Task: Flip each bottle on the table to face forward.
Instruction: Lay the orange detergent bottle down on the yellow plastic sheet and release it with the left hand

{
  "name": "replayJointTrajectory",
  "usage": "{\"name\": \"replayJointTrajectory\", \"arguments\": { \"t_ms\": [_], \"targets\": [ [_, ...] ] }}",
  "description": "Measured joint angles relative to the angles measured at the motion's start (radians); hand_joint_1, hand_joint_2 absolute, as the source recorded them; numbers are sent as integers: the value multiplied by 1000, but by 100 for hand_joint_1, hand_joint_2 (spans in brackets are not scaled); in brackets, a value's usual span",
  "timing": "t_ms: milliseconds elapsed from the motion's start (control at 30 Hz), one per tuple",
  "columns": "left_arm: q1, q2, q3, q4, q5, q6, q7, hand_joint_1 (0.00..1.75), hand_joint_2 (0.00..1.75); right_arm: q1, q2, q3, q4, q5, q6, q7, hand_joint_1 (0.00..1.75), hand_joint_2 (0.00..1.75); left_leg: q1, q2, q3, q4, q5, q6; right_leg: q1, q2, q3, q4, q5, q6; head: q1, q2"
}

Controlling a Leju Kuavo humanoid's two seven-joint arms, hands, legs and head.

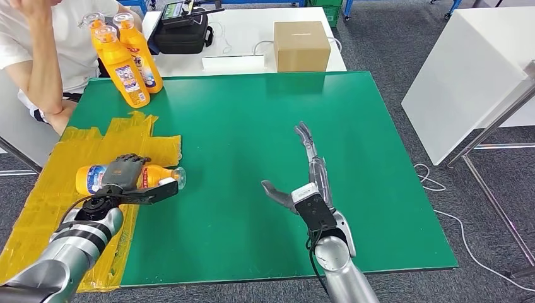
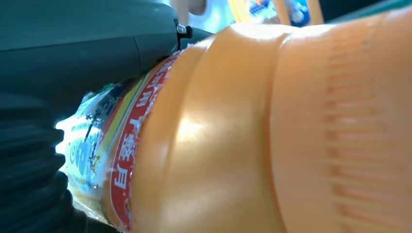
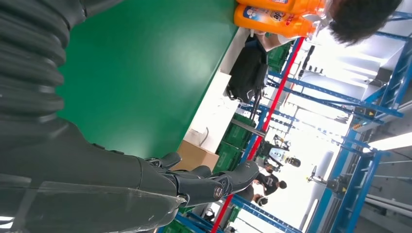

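An orange bottle (image 1: pixel 93 178) with a clear cap lies on its side on the yellow sheet at the table's left, cap pointing right. My left hand (image 1: pixel 129 178) grips it around the middle, fingers over the top. In the left wrist view the bottle (image 2: pixel 233 136) and its red-edged label are pressed close against the hand (image 2: pixel 73 48). Three more orange bottles (image 1: pixel 126 66) stand upright at the far left corner, also visible as bottles (image 3: pixel 279 14) in the right wrist view. My right hand (image 1: pixel 309 173) hovers open over the middle of the table, fingers stretched forward; the right wrist view shows the hand (image 3: pixel 194 182) holding nothing.
A green table (image 1: pixel 252 126) carries a crinkled yellow sheet (image 1: pixel 57 202) on its left side. A person (image 1: pixel 44 50) sits at the far left corner beside the standing bottles. Behind the table a white bench holds a cardboard box (image 1: pixel 301 45) and a black bag (image 1: pixel 183 35). A white cabinet (image 1: pixel 473 76) stands to the right.
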Motion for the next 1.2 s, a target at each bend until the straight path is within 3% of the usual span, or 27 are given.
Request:
{"name": "replayJointTrajectory", "arguments": {
  "t_ms": [133, 333, 533, 667, 733, 833, 900, 1000, 1067, 1200],
  "targets": [
    [17, -5, 32, 2, -22, 109, 25, 0, 175, -1, 0, 2, 0, 0, 0, 0, 0, 175, 0, 0, -1, 0, 0, 0, 0, 0, -1, 0, 0, 0, 0, 0],
    [35, -10, 76, 0, -15, 179, 11, 0, 175, -2, 0, 4, 3, 0, 0, 0, 0, 175, 0, 0, -2, 0, 0, 0, 0, 0, -2, 0, 0, 0, 0, 0],
    [72, -26, 130, -48, 66, 323, -91, 0, 175, -4, -1, 12, 10, -7, 2, 5, 0, 175, 0, 0, -3, 0, 0, 0, 0, 0, -3, 0, 0, 0, 0, 0],
    [93, -38, 154, -83, 105, 352, -133, 0, 175, -4, -2, 18, 13, -11, 2, 7, 0, 175, 0, 0, -3, 0, 0, 0, 0, 0, -3, 0, 0, 0, 0, 0],
    [118, -52, 171, -135, 183, 353, -194, 0, 175, -3, -4, 20, 13, -13, 1, 9, 0, 175, 0, 0, -3, 0, 0, 0, 0, 0, -3, 0, 0, 0, 0, 0],
    [179, -91, 196, -282, 457, 241, -326, 0, 175, 8, -7, 19, 8, -32, 10, 13, 0, 175, 0, 0, -3, 0, 0, 0, 0, 0, -3, 0, 0, 0, 0, 0],
    [242, -120, 201, -419, 725, 49, -380, 0, 175, 30, -12, 13, -7, -66, 40, 16, 0, 175, 0, 0, -3, 0, 0, 0, 0, 0, -3, 0, 0, 0, 0, 0],
    [342, -153, 199, -622, 1042, -204, -394, 0, 175, 71, -22, -8, -36, -110, 89, 20, 0, 175, -1, 0, -5, 0, -1, 0, -1, 0, -4, -1, 0, 0, 0, 0],
    [390, -166, 197, -721, 1106, -256, -394, 0, 175, 89, -28, -19, -51, -118, 101, 20, 0, 175, -1, 1, -5, 0, -1, 0, -1, 1, -5, -1, 0, 0, 0, 0],
    [436, -174, 198, -831, 1115, -264, -394, 0, 175, 107, -35, -31, -68, -120, 106, 20, 0, 175, 0, 0, -5, 0, -1, 0, 0, 0, -5, -2, 0, 0, 0, 0]
  ]
}}
